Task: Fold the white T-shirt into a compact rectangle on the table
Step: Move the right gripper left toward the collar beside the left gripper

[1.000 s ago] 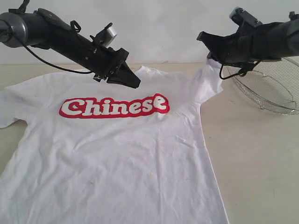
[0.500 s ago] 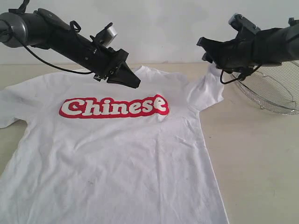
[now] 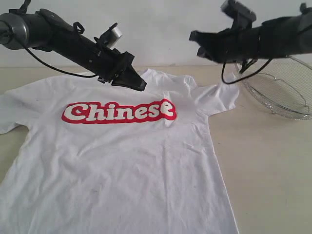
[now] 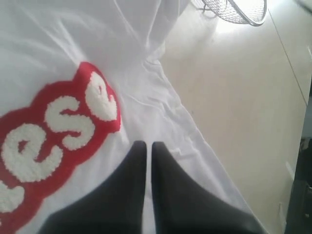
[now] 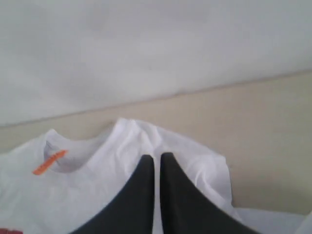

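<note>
The white T-shirt (image 3: 126, 161) lies face up and spread out on the table (image 3: 268, 161), its red "Chinese" lettering (image 3: 119, 111) across the chest. My left gripper (image 3: 141, 87) hangs just above the shirt near the collar, shut and empty; in the left wrist view (image 4: 148, 144) its fingers sit together over the white cloth beside the lettering. My right gripper (image 3: 192, 36) is raised above the right sleeve (image 3: 219, 95), shut and holding nothing. In the right wrist view (image 5: 157, 156) the sleeve and the orange neck tag (image 5: 48, 162) lie below it.
A silver wire-mesh basket (image 3: 282, 92) stands on the table at the back right, close to the right sleeve and under the right arm. Bare tabletop runs along the shirt's right side. A pale wall rises behind the table.
The right gripper let go of the lifted right sleeve, which dropped flat onto the table. That gripper then rose and moved left. The left arm has not moved.
</note>
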`<action>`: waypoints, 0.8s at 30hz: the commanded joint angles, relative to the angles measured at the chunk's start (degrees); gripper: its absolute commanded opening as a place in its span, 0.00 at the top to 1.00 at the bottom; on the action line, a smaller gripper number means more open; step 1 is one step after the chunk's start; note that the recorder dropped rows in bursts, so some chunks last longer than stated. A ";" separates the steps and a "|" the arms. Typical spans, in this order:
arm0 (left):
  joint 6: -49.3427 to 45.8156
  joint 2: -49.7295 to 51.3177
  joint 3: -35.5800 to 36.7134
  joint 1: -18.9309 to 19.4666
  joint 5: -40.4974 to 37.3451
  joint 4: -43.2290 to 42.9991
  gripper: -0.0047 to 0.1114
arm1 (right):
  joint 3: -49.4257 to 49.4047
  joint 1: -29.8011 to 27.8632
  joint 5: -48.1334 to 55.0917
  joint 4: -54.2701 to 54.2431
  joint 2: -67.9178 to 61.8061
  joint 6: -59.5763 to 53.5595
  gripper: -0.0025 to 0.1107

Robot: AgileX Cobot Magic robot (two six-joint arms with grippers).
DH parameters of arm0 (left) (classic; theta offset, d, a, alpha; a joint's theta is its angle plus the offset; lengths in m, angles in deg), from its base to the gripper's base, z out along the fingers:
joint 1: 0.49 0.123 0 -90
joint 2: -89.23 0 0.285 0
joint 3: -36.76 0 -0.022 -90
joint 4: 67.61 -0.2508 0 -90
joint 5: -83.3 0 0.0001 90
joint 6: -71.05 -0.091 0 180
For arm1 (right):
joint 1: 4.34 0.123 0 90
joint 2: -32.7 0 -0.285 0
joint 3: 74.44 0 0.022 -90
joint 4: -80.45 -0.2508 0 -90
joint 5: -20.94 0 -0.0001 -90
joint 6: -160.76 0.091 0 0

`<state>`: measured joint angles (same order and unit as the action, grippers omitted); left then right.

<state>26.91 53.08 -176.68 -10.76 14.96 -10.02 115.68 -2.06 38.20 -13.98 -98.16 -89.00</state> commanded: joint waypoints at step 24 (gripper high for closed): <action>-0.50 -0.68 -0.04 -0.22 -0.37 -0.04 0.92 | 8.05 2.86 -2.40 23.64 -10.61 11.01 0.98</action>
<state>26.87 53.08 -176.68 -10.76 14.85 -10.02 122.16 0.70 34.25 1.29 -108.75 -83.07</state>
